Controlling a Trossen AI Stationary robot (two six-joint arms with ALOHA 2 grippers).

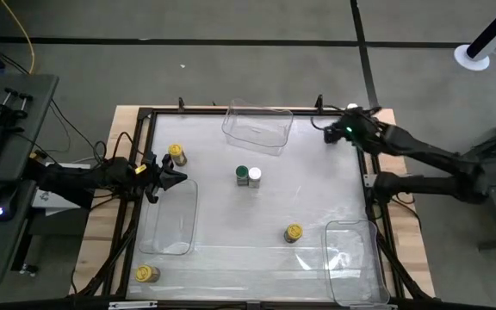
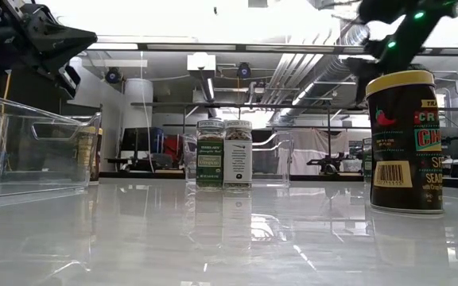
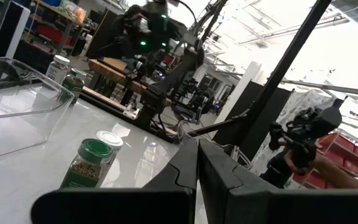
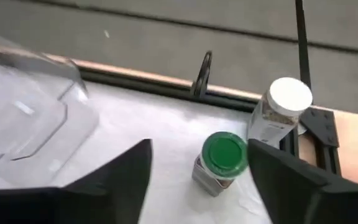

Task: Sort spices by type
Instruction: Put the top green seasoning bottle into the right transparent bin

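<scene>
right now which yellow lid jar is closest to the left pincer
The yellow-lidded jar near the table's far left edge, just beyond the left pincer. The other two stand toward the near edge, farther off.

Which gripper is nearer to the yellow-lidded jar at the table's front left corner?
Left. The left gripper is at the left edge, behind the yellow-lidded jar; the right gripper is at the far right corner, diagonally across.

Your right hand (image 4: pixel 197 180), fingers spread apart, hovers over a small green-lidded spice jar (image 4: pixel 221 163) on the white counter (image 4: pixel 142 124). A white-lidded spice jar (image 4: pixel 281 113) stands just beside it at the counter's corner. A clear rectangular plastic bin (image 4: pixel 23 106) lies apart.
</scene>
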